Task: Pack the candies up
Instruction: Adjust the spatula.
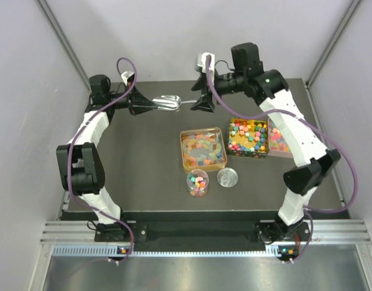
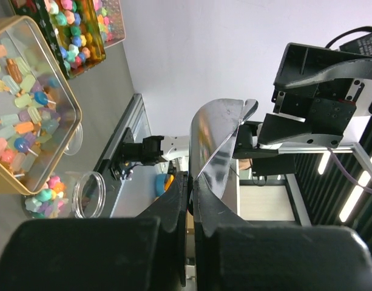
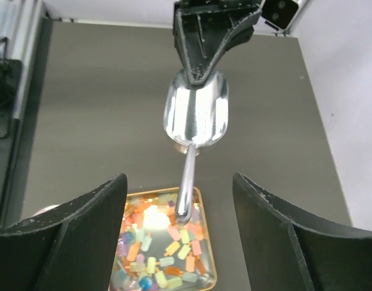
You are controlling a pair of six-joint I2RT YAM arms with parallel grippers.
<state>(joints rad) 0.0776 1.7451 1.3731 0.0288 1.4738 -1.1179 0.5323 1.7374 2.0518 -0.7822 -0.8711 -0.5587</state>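
Observation:
My left gripper [image 1: 150,104] is shut on the bowl rim of a silver scoop [image 1: 170,102], held level above the back of the table. In the left wrist view the gripper [image 2: 192,182] pinches the scoop [image 2: 219,145]. The scoop's handle [image 3: 187,176] points into the gap of my right gripper [image 3: 179,200], which is open, its fingers wide on either side and touching nothing. Candies [image 1: 202,148] fill a gold tin [image 1: 222,159]. More candies [image 1: 247,136] lie in a dark tin, and some sit in a small clear jar [image 1: 197,183].
A round silver lid [image 1: 228,177] lies beside the jar. A pink tray [image 1: 278,140] with more sweets stands right of the dark tin. The right gripper [image 1: 204,102] faces the scoop at the back centre. Grey walls close both sides.

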